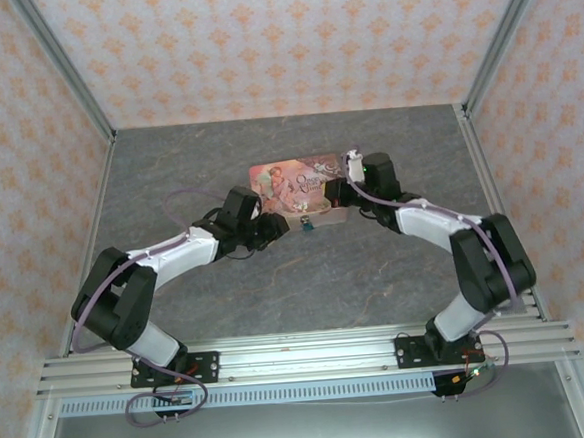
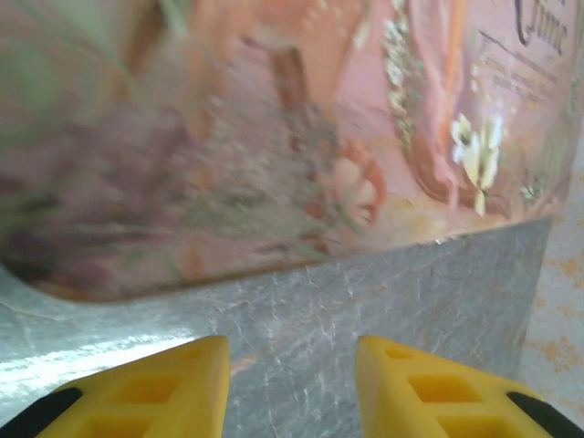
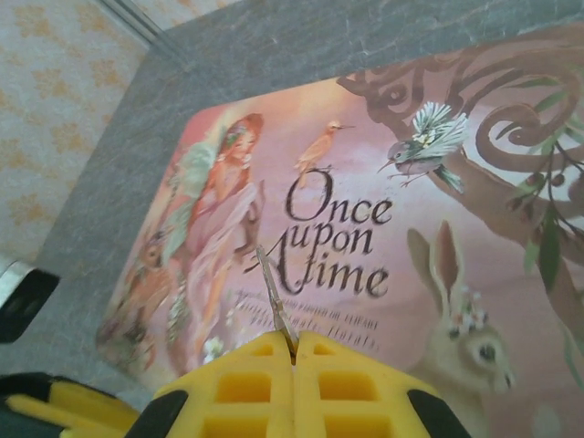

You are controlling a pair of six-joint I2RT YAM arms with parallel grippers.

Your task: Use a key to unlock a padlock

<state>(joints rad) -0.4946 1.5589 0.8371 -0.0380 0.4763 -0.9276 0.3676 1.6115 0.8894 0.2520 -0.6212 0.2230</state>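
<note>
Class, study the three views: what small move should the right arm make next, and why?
Probably bring the key toward the padlock. The right pincer is shut on the key, which points out over the tin lid, not at the lock. The padlock sits at the tin's near edge, close to the open left pincer.

Tin (image 2: pixel 274 137) blurred and cropped at the left wrist; key (image 3: pixel 274 306) half buried in the right pincer (image 3: pixel 294 347); padlock (image 1: pixel 307 224) a mere speck from above.
</note>
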